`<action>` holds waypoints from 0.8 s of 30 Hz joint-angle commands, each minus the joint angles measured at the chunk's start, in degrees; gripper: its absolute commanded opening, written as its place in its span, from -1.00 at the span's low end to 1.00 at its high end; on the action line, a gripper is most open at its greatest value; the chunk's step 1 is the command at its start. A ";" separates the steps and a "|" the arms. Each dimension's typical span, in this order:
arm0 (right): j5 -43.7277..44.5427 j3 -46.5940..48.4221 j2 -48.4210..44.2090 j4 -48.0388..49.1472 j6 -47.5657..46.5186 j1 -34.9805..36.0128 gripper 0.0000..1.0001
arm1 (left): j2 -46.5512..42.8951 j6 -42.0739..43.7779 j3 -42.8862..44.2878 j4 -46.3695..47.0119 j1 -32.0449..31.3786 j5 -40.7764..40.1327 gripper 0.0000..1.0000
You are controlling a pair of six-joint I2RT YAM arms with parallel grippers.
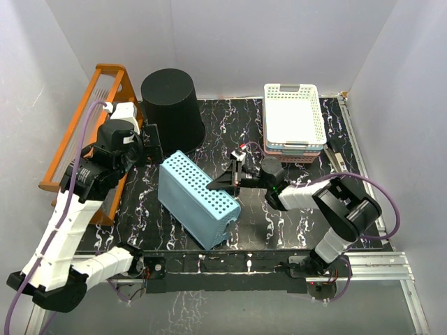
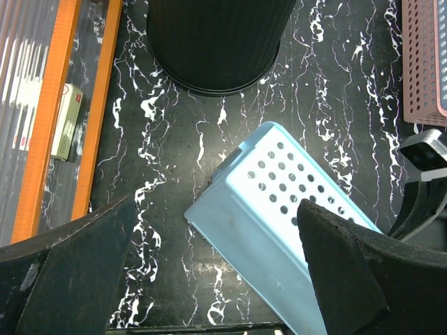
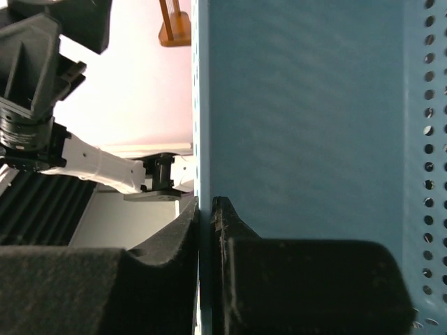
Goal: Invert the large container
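A black ribbed round bin (image 1: 172, 105) stands at the back left with its wide end on the table and its narrow closed end up. Its lower rim shows in the left wrist view (image 2: 216, 49). My left gripper (image 1: 152, 143) is open and empty, over the table (image 2: 215, 209) between the bin and the large container, a blue perforated basket (image 1: 199, 199). The basket is tipped up on its side (image 2: 279, 209). My right gripper (image 1: 223, 183) is shut on the basket's wall (image 3: 300, 118), the jaws pinching the thin edge (image 3: 206, 202).
An orange rack (image 1: 84, 132) runs along the left side (image 2: 42, 118). A white basket (image 1: 293, 115) is stacked on a pink one (image 1: 290, 155) at the back right; the pink one shows in the left wrist view (image 2: 422, 56).
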 commanded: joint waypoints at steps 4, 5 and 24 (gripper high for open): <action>0.17 0.58 -4.91 -11.54 -9.21 -5.91 -0.43 | 0.71 0.49 -0.21 1.05 0.16 1.48 0.97; 1.17 2.22 -6.51 -18.91 -13.61 -6.70 -0.25 | 0.86 0.60 -0.29 1.05 0.16 1.50 0.97; 37.03 22.42 -19.28 -86.01 -63.48 -8.86 0.96 | 2.90 1.27 -2.10 3.03 0.15 4.09 0.97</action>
